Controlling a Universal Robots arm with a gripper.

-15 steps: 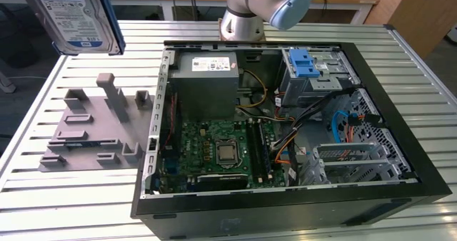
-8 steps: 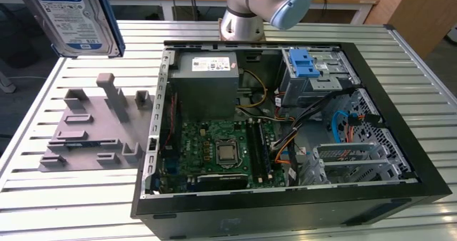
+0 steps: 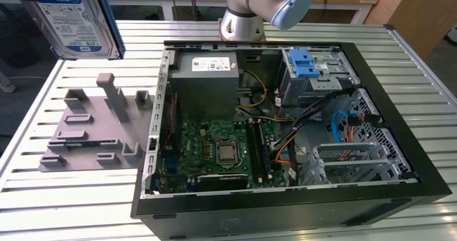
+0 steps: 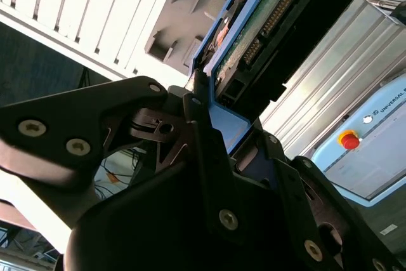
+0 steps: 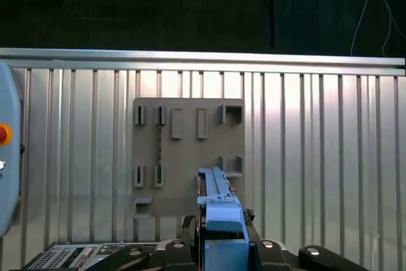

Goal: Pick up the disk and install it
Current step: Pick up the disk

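My gripper [image 4: 216, 128] clenched on hard drive [image 3: 71, 21] by blue carrier edge [image 4: 222, 122], high above grey fixture plate [image 3: 78, 139]. Best carry, I judge: firm clamp, no tilt, wide of PC case wall [image 3: 160, 107].

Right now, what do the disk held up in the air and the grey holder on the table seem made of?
The disk: silvery casing with a dull sheen, seemingly metal. Its frame looks like matte blue plastic, going by the even, saturated colour. The grey holder: probably moulded or printed plastic, uniformly dull with blocky raised tabs, though painted metal cannot be ruled out.
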